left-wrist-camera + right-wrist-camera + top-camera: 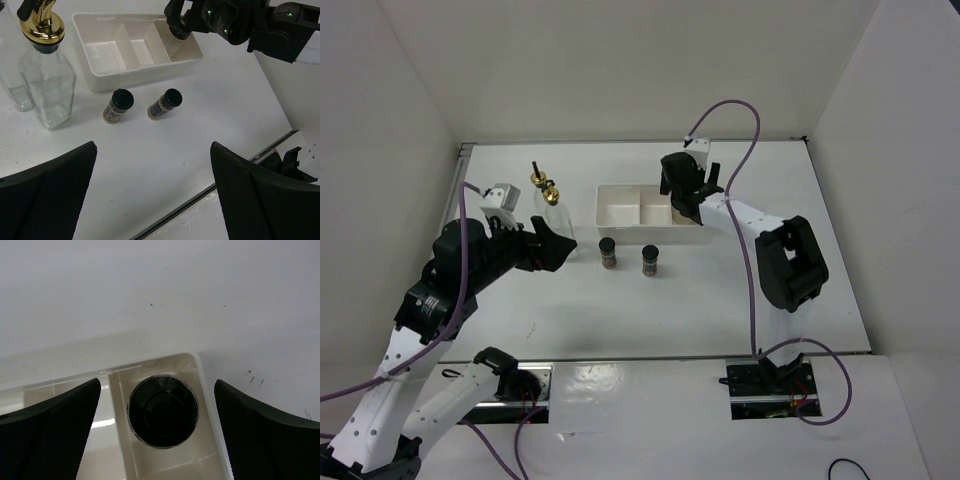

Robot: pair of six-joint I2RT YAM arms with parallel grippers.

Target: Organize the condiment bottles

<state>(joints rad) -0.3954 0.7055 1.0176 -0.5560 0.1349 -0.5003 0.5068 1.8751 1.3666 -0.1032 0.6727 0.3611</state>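
At the left of the overhead view, the left gripper (152,150) is held wide open and empty, just beside the two glass bottles (47,85). These are tall, square-sided and clear, with smooth walls and gold pourer tops, so they are judged top-heavy. One could be tipped by a finger brushed against its shoulder. As the pair is set close together, one could also be knocked into the other. A grip taken high on the slick glass could slip as well.

In the middle of the frame, two dark jars (607,252) are stood upright on the matte white table (720,300), apart from each other and just in front of the tray (145,71). They are small, round and black-capped, and easily toppled by a low sweep. The tray is white, rectangular and faintly glossy, and is split by thin dividers into three compartments.

At the right, the right gripper (157,390) is opened over the tray's right-end compartment. Its fingers are spread clear on either side of a capped jar (162,410), which is stood inside. Only its round black cap is seen, so the body probably cannot be judged from here. If the gripper is lifted away at a slant, the cap or the tray wall could be caught and the light tray dragged.
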